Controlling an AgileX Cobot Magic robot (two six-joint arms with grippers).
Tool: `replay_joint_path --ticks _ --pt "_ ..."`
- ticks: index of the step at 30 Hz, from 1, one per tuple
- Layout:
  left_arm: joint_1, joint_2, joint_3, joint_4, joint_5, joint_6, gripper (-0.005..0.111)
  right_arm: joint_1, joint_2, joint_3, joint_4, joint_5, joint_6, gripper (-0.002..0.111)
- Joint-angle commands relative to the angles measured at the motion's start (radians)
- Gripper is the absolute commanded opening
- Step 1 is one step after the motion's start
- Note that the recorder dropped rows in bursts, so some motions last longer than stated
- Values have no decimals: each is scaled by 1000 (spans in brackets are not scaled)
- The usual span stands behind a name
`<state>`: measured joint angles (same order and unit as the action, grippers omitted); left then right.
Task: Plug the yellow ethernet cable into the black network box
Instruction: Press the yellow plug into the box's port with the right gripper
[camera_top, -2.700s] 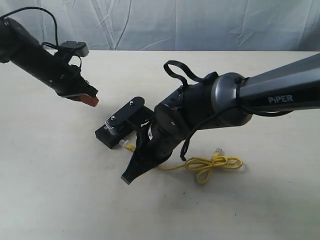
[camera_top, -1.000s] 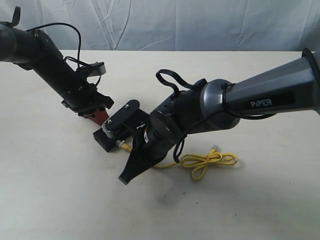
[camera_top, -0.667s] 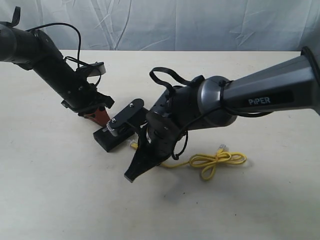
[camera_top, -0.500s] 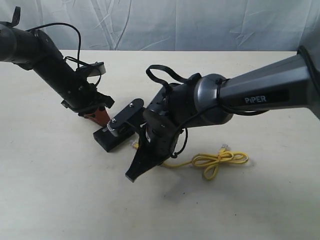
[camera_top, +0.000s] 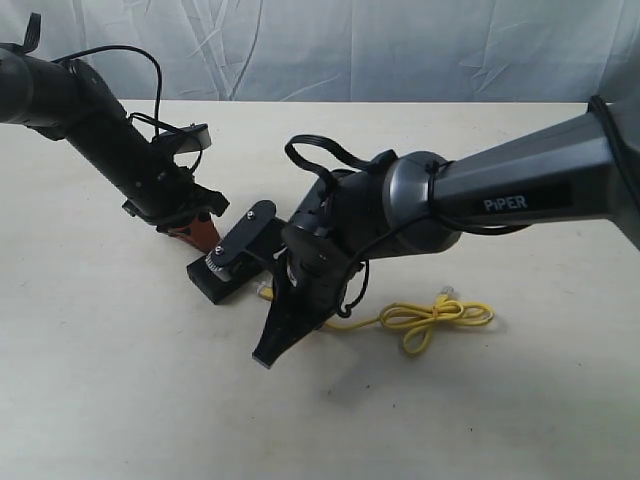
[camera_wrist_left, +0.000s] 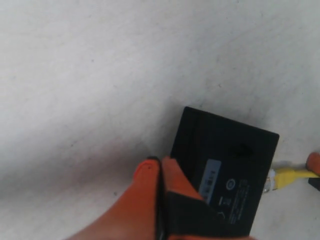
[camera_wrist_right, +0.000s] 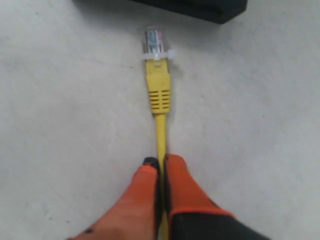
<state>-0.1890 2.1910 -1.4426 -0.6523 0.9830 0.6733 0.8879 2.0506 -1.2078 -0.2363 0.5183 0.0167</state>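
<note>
The black network box (camera_wrist_left: 225, 165) lies flat on the table with its pale label strip (camera_wrist_left: 209, 177) up. My left gripper (camera_wrist_left: 160, 164) is shut and holds nothing; its orange fingertips rest against the box's edge, and the exterior view shows the left gripper (camera_top: 197, 233) at the box's (camera_top: 213, 281) far corner. My right gripper (camera_wrist_right: 161, 162) is shut on the yellow ethernet cable (camera_wrist_right: 159, 92), just behind the boot. Its clear plug (camera_wrist_right: 154, 40) points at the box (camera_wrist_right: 200, 7), a small gap short of it. The rest of the cable (camera_top: 432, 316) lies in loose loops.
The right arm (camera_top: 400, 215) hangs low over the table and hides its own fingers in the exterior view. Its wrist camera mount (camera_top: 238, 242) sits above the box. A pale wrinkled cloth (camera_top: 350, 45) hangs behind the table's far edge.
The left gripper has come down to the box's corner and stayed there. The right arm has drawn the plug slightly back from the box. The cable loops have shifted slightly right.
</note>
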Motion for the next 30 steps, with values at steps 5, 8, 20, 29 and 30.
replay_joint_path --ticks 5,8,20,29,30 --pt "-6 1 -5 -4 0 -3 0 1 2 6 0 -34 -22 -1" --pt "-6 1 -5 -4 0 -6 0 1 2 6 0 -47 -17 -1" --pt "-6 1 -5 -4 0 -9 0 1 2 6 0 -63 28 -1" --pt "-6 1 -5 -4 0 -9 0 -2 2 6 -2 -66 74 -1" --pt "-6 1 -5 -2 0 -8 0 -2 2 6 -4 -66 84 -1"
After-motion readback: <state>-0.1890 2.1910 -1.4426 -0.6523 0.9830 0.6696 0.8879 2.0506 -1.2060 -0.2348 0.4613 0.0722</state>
